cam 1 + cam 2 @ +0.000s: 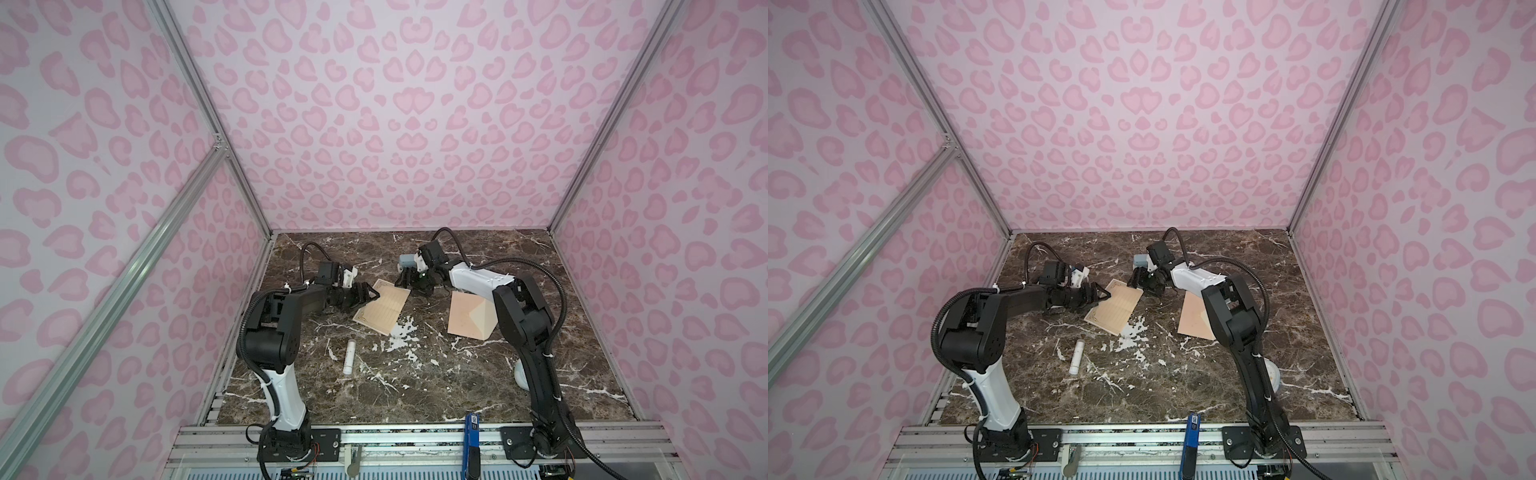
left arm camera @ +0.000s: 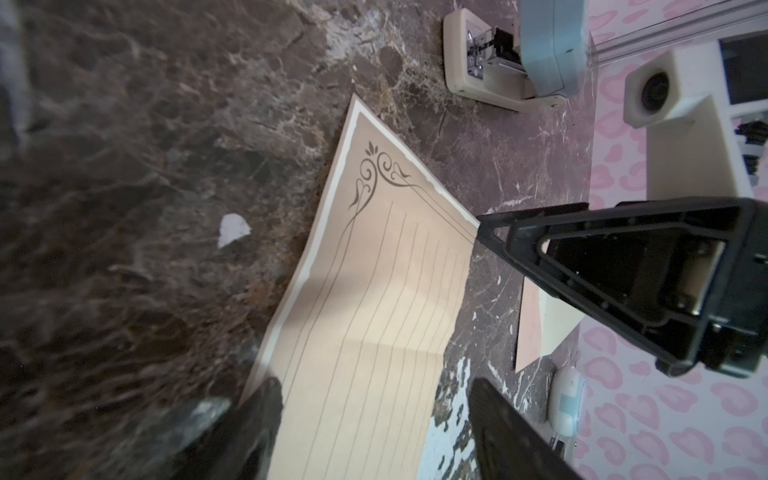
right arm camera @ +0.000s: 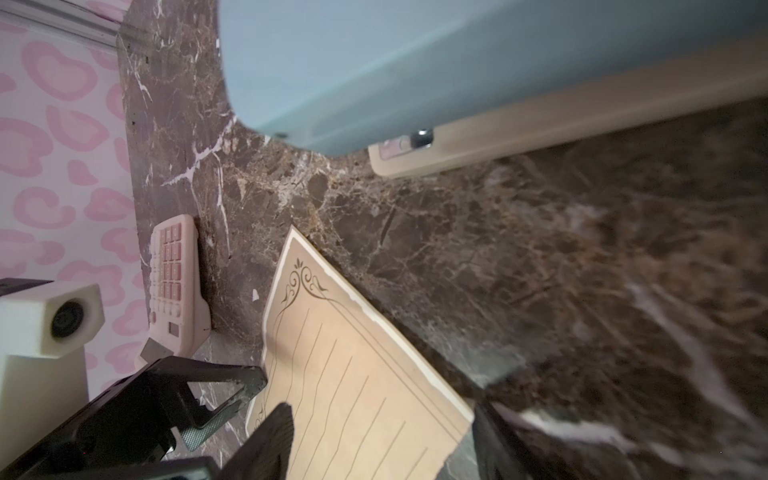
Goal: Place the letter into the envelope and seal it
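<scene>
The letter (image 1: pixel 382 307), a cream ruled sheet with a dark border and corner flourishes, lies on the marble table (image 1: pixel 415 395) left of centre in both top views. It bows slightly along a fold line. My left gripper (image 1: pixel 375 296) is open at the letter's left edge, and in the left wrist view its fingers straddle the sheet (image 2: pixel 365 316). My right gripper (image 1: pixel 410 288) is open at the far right corner, fingers either side of that corner (image 3: pixel 374 395). The peach envelope (image 1: pixel 467 316), with its pale flap open, lies to the right, partly behind the right arm.
A white glue stick (image 1: pixel 349 356) lies near the front left of the letter. A blue-grey and cream stapler-like device (image 1: pixel 408 261) stands just behind the right gripper. A pink calculator (image 3: pixel 176 286) leans by the wall. A white round object (image 1: pixel 519 374) sits behind the right arm.
</scene>
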Robot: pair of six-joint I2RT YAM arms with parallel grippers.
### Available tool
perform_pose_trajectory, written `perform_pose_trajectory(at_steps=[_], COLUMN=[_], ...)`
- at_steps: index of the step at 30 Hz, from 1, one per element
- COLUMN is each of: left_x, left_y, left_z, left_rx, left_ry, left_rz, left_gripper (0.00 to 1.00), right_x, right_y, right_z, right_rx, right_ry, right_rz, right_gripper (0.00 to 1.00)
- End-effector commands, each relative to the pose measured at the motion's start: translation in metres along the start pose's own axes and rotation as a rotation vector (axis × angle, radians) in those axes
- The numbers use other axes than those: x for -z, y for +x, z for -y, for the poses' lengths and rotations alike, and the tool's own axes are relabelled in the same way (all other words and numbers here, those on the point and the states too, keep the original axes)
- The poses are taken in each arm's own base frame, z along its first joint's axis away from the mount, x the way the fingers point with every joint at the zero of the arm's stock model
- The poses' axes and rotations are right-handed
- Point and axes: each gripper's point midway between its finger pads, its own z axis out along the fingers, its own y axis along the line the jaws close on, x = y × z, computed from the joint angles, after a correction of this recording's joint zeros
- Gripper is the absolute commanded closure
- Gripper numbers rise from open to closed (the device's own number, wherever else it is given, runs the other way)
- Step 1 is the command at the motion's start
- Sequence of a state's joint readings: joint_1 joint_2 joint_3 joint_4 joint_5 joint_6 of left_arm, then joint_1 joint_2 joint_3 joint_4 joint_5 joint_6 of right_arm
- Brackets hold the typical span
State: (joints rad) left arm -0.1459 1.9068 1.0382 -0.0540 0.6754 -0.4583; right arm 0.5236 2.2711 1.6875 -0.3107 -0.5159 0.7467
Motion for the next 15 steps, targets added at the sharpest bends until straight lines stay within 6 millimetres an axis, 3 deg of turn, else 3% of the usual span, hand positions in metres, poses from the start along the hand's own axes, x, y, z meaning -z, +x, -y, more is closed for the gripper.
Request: perform_pose_trajectory(at_steps=[1,11,15], left_x=[-0.002,-0.002,-0.003], left_y=[0.019,0.020,0.019], left_z=[-0.022,-0.022,-0.022], left_rx=[0.065,0.066,0.069], left_ry=[-0.094,-0.091,-0.089], left_rz=[-0.061,-0.063,-0.062], left_gripper=[0.25,0.25,0.25], right_x=[-0.008,-0.004,-0.003], right_y=[0.007,0.007,0.007], right_z=[0.012,0.001,-0.007], right_rx=[-0.025,-0.018,-0.012], right_ry=[0.022,-0.078,-0.132], right_rz=[-0.019,0.006,0.011], right_gripper=[0.29,0.32,0.40])
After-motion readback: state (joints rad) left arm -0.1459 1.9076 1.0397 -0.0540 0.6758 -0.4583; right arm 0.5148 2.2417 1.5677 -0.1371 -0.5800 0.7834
